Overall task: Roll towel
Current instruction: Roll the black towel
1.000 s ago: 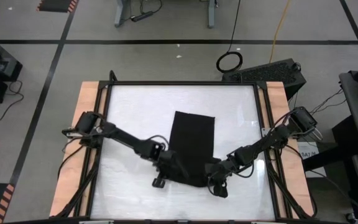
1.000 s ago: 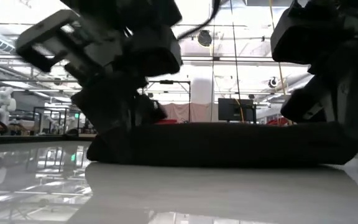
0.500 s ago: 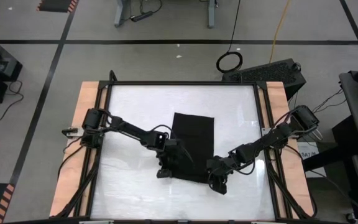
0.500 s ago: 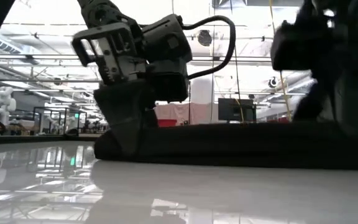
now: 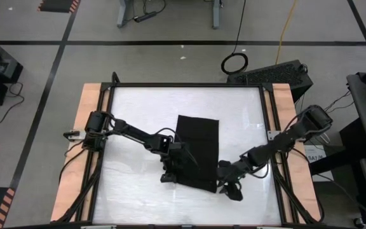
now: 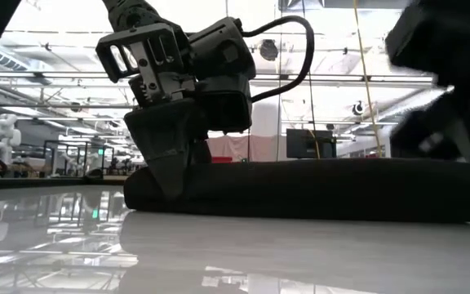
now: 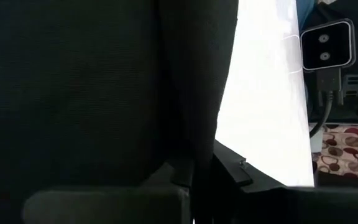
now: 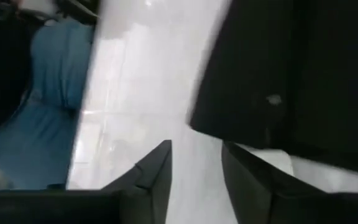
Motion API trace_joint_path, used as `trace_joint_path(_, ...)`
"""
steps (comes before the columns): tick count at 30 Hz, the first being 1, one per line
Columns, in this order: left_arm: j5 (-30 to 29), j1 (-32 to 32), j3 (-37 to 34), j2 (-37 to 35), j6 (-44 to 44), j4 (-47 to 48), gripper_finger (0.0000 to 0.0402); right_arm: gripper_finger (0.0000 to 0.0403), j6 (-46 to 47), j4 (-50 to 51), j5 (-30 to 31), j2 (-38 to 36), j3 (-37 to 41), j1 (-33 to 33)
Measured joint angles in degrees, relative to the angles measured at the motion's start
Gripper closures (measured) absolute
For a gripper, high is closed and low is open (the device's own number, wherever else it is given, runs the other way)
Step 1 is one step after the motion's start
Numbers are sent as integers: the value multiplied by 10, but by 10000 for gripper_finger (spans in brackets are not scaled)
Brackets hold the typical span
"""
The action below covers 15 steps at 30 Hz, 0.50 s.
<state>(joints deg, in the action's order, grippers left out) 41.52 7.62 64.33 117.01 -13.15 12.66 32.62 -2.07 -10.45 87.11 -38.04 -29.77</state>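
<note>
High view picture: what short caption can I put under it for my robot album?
Two robot arms meet at the near end of a black towel on a white table, left gripper and right gripper at its corners.

The towel (image 5: 196,151) is plain black, no pattern, against a glossy white tabletop (image 5: 138,108) edged in a black frame with pale wood strips (image 5: 89,102) beside it. Both arms are dark, near black. Beyond the tabletop the floor (image 5: 170,60) is grey with black lines, and a yellow cable (image 5: 287,25) crosses it.
</note>
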Motion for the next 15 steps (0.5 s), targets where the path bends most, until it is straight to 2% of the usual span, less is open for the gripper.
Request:
trace_joint_path(6, 2, -2, 0, 0, -1, -8, 373, 243, -162, -23, 113, -22, 0, -68)
trace_joint_path(9, 7, -4, -1, 0, -2, -11, 373, 245, -253, -67, 165, 2, 0, -102)
trace_joint_path(15, 25, -13, -1, 0, -9, -17, 373, 255, -346, -77, 238, 71, -31, -130)
